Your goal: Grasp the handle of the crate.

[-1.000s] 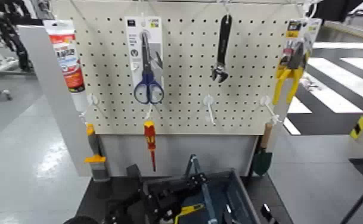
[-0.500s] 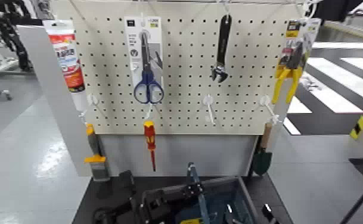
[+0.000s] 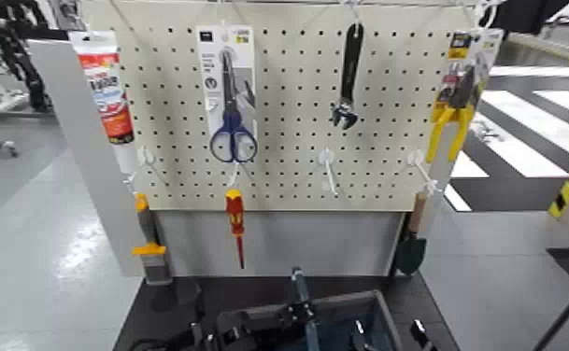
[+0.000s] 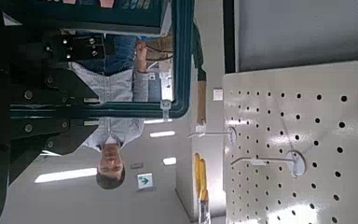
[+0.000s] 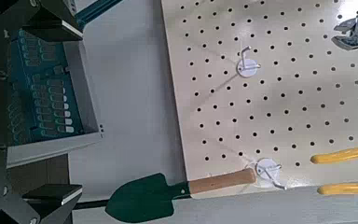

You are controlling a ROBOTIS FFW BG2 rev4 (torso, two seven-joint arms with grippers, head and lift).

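The dark blue-grey crate (image 3: 378,308) sits at the bottom edge of the head view, below the pegboard. Its thin handle (image 3: 298,284) stands upright across it. My left gripper (image 3: 283,322) is dark and low in the frame, closed around the handle's lower part. In the left wrist view the handle (image 4: 180,65) runs as a blue-grey bar past my left gripper (image 4: 75,89). My right gripper (image 5: 37,107) is open, its fingers (image 5: 51,19) spread wide beside the crate (image 5: 47,93).
The pegboard (image 3: 288,168) holds scissors (image 3: 232,103), a wrench (image 3: 348,79), yellow pliers (image 3: 456,112) and a red-and-yellow screwdriver (image 3: 235,224). A green trowel (image 3: 411,245) hangs at its right edge. A person (image 4: 112,103) shows in the left wrist view.
The crate, its handle and my left gripper have moved together down the head view, toward me. The pegboard and its tools have not moved.
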